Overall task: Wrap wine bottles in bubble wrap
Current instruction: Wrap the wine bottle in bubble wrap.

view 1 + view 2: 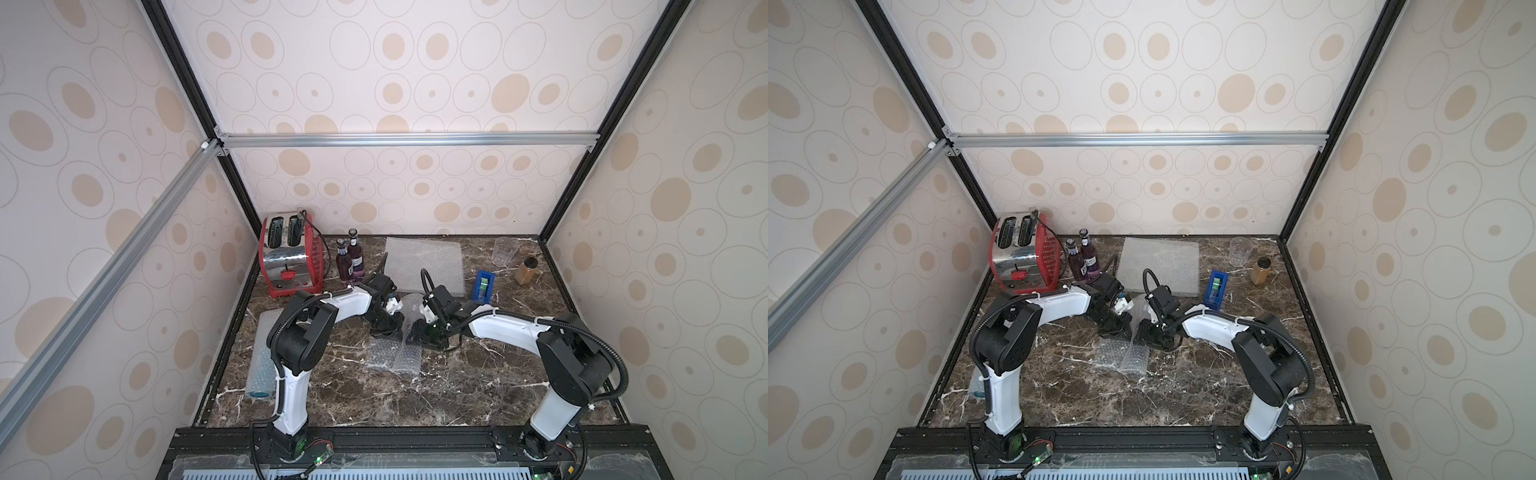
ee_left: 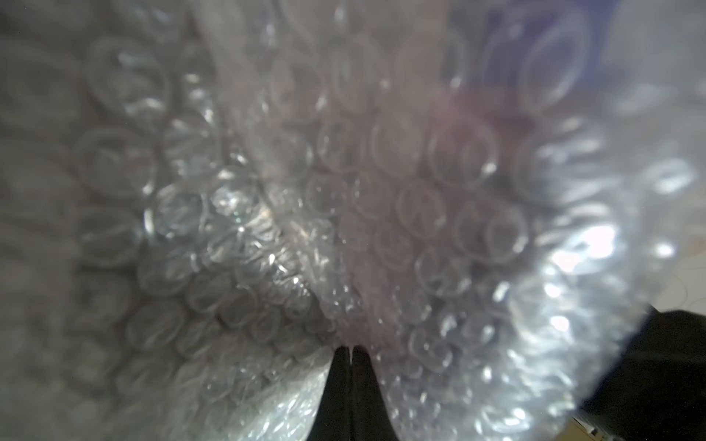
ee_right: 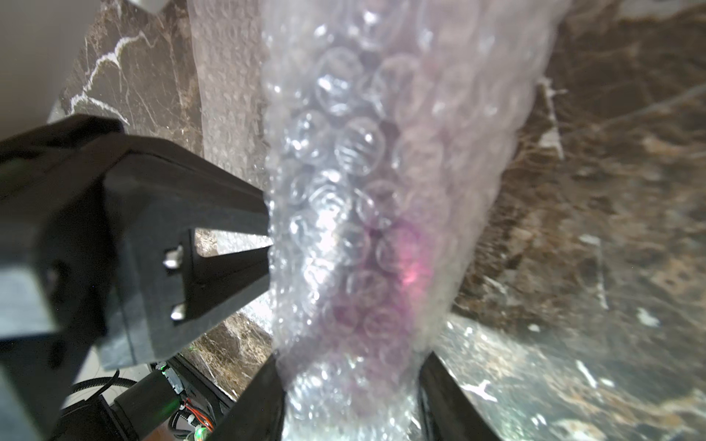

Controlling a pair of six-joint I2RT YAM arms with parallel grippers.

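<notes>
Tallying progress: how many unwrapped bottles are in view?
2: nearer wine bottle and farther wine bottle, side by side beside the toaster. Purple tint inside the bubble wrap suggests another hidden.

No legible text; bottle labels [image 1: 356,262] too small (blurred).

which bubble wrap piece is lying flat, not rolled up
The flat square sheet at the back. The bundle in the right gripper is wound round a purple bottle; the roll lies at the front left.
</notes>
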